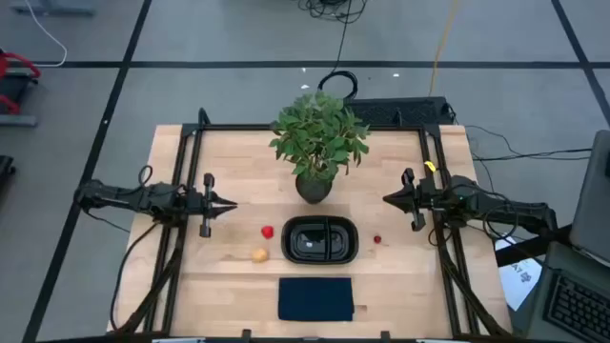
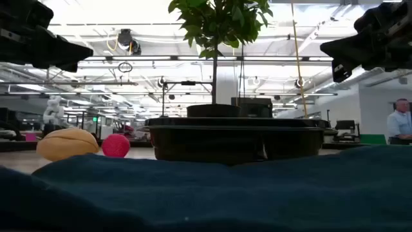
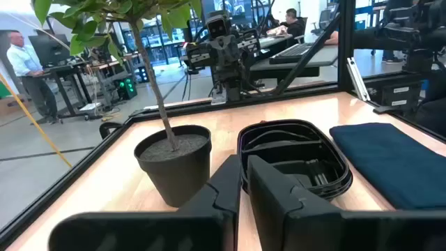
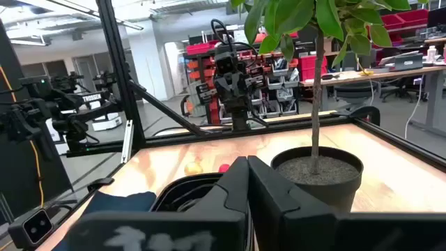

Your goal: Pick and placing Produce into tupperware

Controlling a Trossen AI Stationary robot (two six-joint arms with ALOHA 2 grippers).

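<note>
The black oval two-compartment tupperware [image 1: 320, 239] sits mid-table, empty; it also shows in the low view [image 2: 235, 138]. The red strawberry-like piece [image 1: 268, 232] and the yellow-orange piece [image 1: 259, 254] lie on the wood left of it. The small dark red berry [image 1: 377, 239] lies right of it. My left gripper [image 1: 232, 203] is shut and empty at the table's left, held above the wood. My right gripper [image 1: 386, 199] is shut and empty at the table's right, also held above the wood.
A potted green plant [image 1: 318, 143] stands just behind the tupperware, between the two grippers. A dark blue folded cloth [image 1: 315, 298] lies at the near edge. Black frame rails [image 1: 181, 162] run along the table's sides. People show in the room beyond.
</note>
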